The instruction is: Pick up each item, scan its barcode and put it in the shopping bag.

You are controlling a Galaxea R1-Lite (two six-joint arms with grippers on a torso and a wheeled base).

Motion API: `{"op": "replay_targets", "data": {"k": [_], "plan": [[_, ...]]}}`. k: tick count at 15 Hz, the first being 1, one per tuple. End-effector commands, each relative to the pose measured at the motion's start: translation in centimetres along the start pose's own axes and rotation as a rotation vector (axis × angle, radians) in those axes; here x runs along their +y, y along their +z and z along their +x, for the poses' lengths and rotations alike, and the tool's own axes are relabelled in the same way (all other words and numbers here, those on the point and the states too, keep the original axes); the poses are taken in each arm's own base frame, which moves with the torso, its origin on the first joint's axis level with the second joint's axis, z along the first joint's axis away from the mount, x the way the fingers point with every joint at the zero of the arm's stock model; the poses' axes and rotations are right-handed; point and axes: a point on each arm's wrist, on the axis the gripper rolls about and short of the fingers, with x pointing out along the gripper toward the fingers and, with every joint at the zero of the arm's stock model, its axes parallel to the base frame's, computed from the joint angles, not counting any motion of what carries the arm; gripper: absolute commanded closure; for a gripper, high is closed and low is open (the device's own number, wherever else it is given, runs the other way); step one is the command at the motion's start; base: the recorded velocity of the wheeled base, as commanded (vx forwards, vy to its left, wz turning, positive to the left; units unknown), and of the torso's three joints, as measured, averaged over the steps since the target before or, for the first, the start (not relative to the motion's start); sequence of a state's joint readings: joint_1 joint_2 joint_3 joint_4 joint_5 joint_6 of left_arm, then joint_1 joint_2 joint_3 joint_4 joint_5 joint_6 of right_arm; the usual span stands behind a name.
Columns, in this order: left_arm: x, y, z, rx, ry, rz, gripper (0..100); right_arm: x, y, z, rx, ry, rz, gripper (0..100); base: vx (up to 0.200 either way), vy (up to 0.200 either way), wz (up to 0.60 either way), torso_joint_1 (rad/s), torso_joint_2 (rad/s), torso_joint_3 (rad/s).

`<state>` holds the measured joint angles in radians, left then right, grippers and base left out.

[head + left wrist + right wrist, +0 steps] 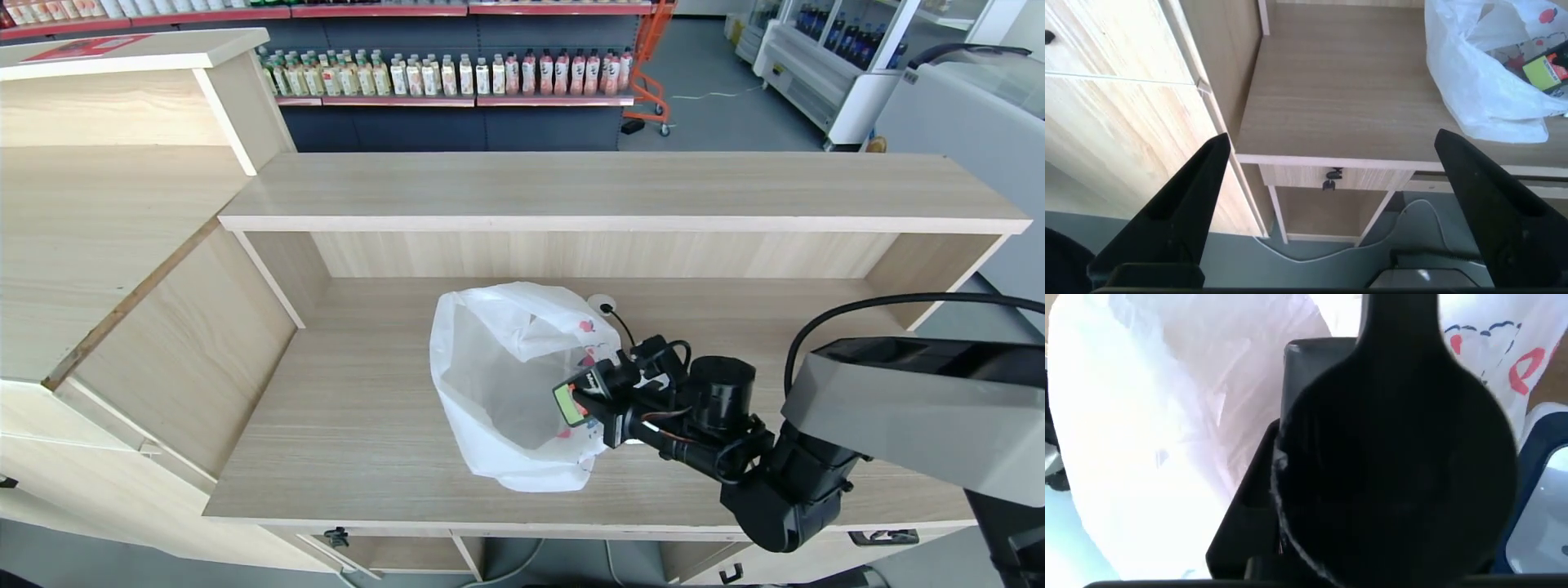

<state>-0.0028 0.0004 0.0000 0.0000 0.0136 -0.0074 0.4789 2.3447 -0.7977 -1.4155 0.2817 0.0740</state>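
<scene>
A white plastic shopping bag (506, 384) lies on the wooden counter (351, 425) with its mouth facing up. My right gripper (586, 402) is at the bag's mouth, shut on a small box with a green face and an orange edge (566, 405). In the left wrist view the same green box (1542, 70) sits at the opening of the bag (1478, 90). My left gripper (1331, 139) hangs open in front of the counter's front edge, nothing between its fingers. In the right wrist view a dark shape up close hides the grip; the bag (1143, 416) lies behind it.
A raised wooden shelf (620, 192) runs along the back of the counter, with a side wall (188, 343) on the left. A round white cable port (602, 305) with a black cord sits behind the bag. Store shelves with bottles (457, 75) stand beyond.
</scene>
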Motion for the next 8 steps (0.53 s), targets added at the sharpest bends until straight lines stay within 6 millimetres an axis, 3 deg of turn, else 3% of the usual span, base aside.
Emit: {"op": "replay_targets", "data": {"k": [1, 3, 4, 8], "plan": [[0.0, 0.0, 0.0, 0.000, 0.000, 0.000, 0, 0.0, -1.2, 1.0, 0.022, 0.011, -0.029, 100, 0.000, 0.000, 0.00, 0.000, 0.00, 0.000], [0.0, 0.0, 0.0, 0.000, 0.000, 0.000, 0, 0.3, -1.6, 1.8, 0.019, 0.022, -0.048, 100, 0.000, 0.000, 0.00, 0.000, 0.00, 0.000], [0.0, 0.0, 0.0, 0.000, 0.000, 0.000, 0, 0.3, -1.6, 2.0, 0.014, 0.024, -0.049, 0, 0.000, 0.000, 0.00, 0.000, 0.00, 0.000], [0.0, 0.0, 0.0, 0.000, 0.000, 0.000, 0, 0.6, 0.8, 1.8, -0.041, 0.032, -0.025, 0, 0.000, 0.000, 0.00, 0.000, 0.00, 0.000]]}}
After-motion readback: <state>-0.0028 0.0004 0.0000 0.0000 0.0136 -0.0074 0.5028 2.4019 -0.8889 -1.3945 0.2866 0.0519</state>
